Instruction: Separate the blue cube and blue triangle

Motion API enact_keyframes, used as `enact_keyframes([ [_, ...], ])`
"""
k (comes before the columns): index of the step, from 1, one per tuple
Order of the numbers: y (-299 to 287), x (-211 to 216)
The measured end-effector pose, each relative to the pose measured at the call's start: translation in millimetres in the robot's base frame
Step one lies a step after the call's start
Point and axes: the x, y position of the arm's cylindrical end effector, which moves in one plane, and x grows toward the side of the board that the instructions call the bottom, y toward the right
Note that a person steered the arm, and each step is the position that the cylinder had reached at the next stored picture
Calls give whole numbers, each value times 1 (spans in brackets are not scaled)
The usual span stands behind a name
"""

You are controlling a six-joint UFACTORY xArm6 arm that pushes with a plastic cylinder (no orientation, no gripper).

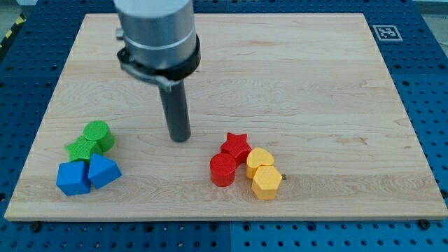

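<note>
The blue cube (73,178) lies near the view's bottom left on the wooden board (294,77). The blue triangle (103,170) sits right beside it on its right, touching it. My tip (180,138) rests on the board to the right of and a little above both blue blocks, about a hand's width from the triangle, touching no block.
A green cylinder (98,135) and a green star (81,148) sit just above the blue blocks, touching them. To the right of my tip lie a red star (236,146), a red cylinder (223,169), a yellow block (259,160) and a yellow hexagon (266,182).
</note>
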Motion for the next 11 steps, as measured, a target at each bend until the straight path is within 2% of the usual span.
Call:
enact_keyframes([
  [2,0,97],
  [3,-6,101],
  [6,-99,101],
  [11,-125,100],
])
